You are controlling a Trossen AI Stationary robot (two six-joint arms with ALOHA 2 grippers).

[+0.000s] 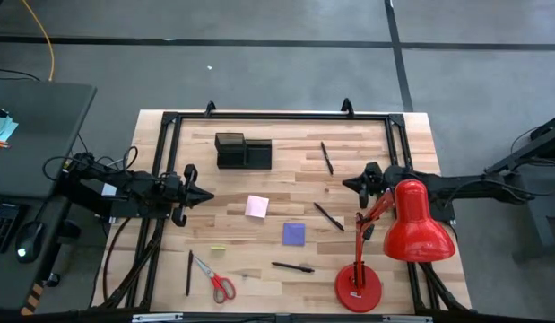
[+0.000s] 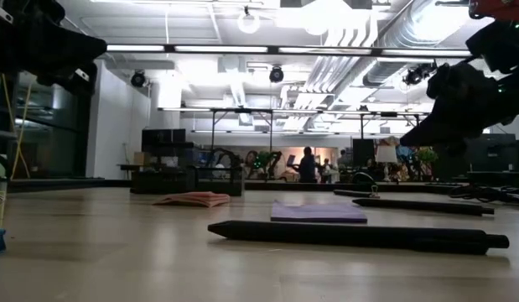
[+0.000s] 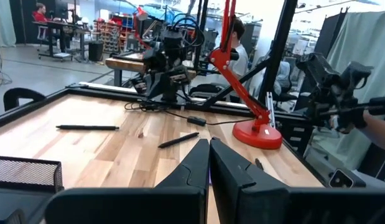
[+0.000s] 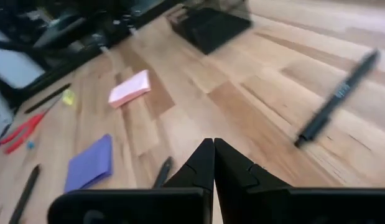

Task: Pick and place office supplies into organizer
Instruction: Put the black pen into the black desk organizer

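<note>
The black organizer (image 1: 242,151) stands near the table's far edge. A pink pad (image 1: 256,206) and a purple pad (image 1: 294,233) lie flat mid-table; both show in the right wrist view as pink pad (image 4: 130,88) and purple pad (image 4: 90,163). Red-handled scissors (image 1: 217,282) and a yellowish piece (image 1: 218,248) lie near the front left. Dark pens lie scattered: pen (image 1: 326,158), pen (image 1: 328,216), pen (image 1: 292,266), pen (image 1: 188,272). My left gripper (image 1: 208,195) hovers shut at the table's left, and my right gripper (image 1: 347,184) hovers shut at the right. Neither touches anything.
A large red desk lamp (image 1: 411,224) stands on its round base (image 1: 359,287) at the near right corner, close under my right arm. A black metal frame (image 1: 277,117) runs along the table's far and side edges. Bare wood lies between the pads and the organizer.
</note>
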